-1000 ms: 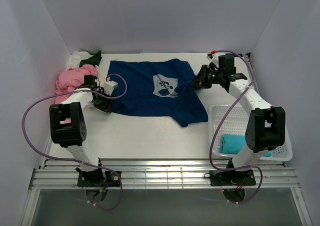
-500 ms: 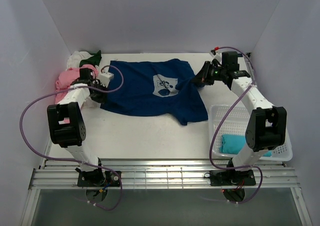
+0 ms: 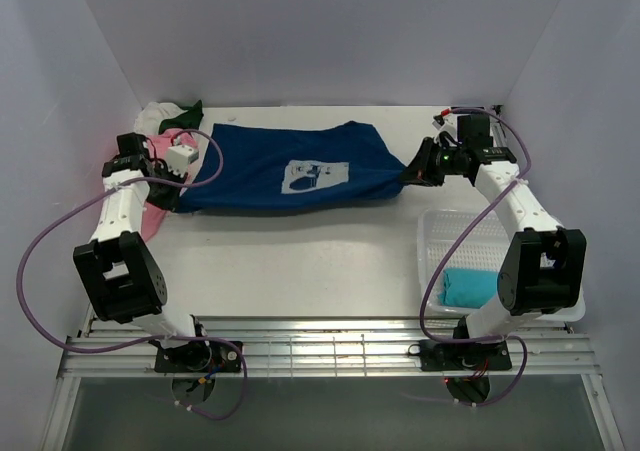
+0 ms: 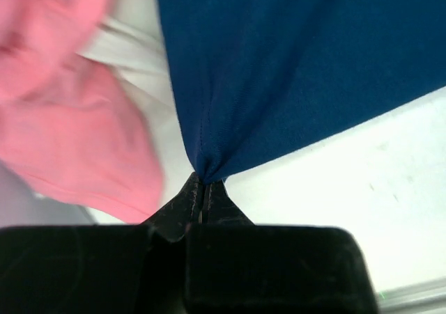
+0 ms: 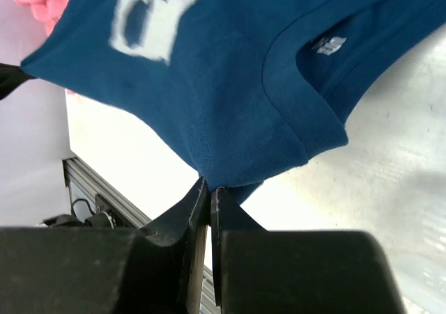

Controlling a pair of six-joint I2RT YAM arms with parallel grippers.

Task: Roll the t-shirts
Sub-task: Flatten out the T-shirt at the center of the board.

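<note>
Surface: white table (image 3: 300, 261), white walls.
Pink t-shirt (image 4: 70, 119): far left.
Left gripper (image 4: 202, 189): pressed together, pinching the left edge of the dark blue t-shirt (image 3: 260, 171).
Dark blue t-shirt: stretched between both grippers, print up.
Right gripper (image 5: 209, 187): pinched on its right edge, near the collar.
Basket (image 3: 565, 306): right, teal t-shirt (image 3: 468, 286) inside.

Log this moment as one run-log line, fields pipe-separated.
left end effector: shut on dark blue t-shirt edge | right end effector: shut on it near collar | shirt: stretched between both
</note>
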